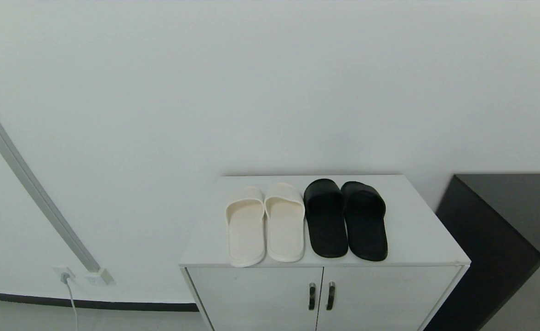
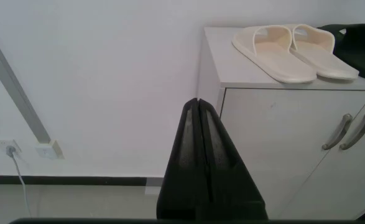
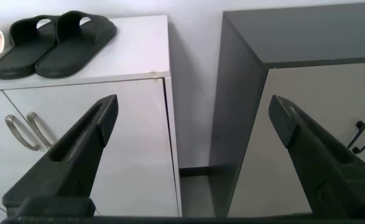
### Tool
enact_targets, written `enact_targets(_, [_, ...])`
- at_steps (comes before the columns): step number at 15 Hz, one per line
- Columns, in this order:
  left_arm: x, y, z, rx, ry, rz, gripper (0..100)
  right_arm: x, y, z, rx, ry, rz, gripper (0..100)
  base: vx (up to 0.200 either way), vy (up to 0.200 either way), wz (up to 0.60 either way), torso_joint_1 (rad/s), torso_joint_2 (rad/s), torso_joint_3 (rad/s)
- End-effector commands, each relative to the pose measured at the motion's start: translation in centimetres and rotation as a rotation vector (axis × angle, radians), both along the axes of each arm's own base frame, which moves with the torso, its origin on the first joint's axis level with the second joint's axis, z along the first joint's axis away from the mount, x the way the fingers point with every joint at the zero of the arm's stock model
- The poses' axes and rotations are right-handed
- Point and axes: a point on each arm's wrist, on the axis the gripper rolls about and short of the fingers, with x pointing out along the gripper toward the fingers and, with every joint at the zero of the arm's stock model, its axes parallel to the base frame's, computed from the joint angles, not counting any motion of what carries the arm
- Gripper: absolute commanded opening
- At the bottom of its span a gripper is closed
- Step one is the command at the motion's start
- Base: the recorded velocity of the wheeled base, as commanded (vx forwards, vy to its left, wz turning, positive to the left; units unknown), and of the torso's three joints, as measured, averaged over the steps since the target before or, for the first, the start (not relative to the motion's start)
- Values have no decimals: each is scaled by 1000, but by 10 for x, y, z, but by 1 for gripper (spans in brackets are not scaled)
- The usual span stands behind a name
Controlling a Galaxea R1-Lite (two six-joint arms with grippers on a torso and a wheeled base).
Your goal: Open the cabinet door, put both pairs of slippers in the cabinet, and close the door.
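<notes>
Right gripper (image 3: 193,102) spread wide; white slippers (image 1: 247,230) reach cabinet (image 1: 421,234) front edge.

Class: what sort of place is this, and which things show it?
Likely an indoor entryway: a white cabinet against a plain wall, white slippers and black slippers on top, a wall socket nearby.

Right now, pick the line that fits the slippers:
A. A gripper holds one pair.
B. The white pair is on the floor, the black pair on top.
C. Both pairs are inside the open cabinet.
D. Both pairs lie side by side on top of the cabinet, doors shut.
D: the white slippers and black slippers lie side by side on top of the cabinet, and the doors below them are shut.
</notes>
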Motion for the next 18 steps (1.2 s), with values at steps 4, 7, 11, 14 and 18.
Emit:
enact_targets(4, [0,0,0,0,0,-1,0,0,0,0,-9,-4,4,100,0,0,0,0,0,0])
enact_targets(7, [0,0,0,0,0,-4,0,0,0,88,149,-35,89,100,0,0,0,0,0,0])
enact_targets(11, [0,0,0,0,0,-4,0,56,6,61,57,309,233,100,0,0,0,0,0,0])
enact_targets(14, [0,0,0,1,2,-4,0,118,23,78,28,320,322,100,0,0,0,0,0,0])
enact_targets(18, [0,0,0,1,0,-1,0,173,92,100,39,327,338,100,0,0,0,0,0,0])
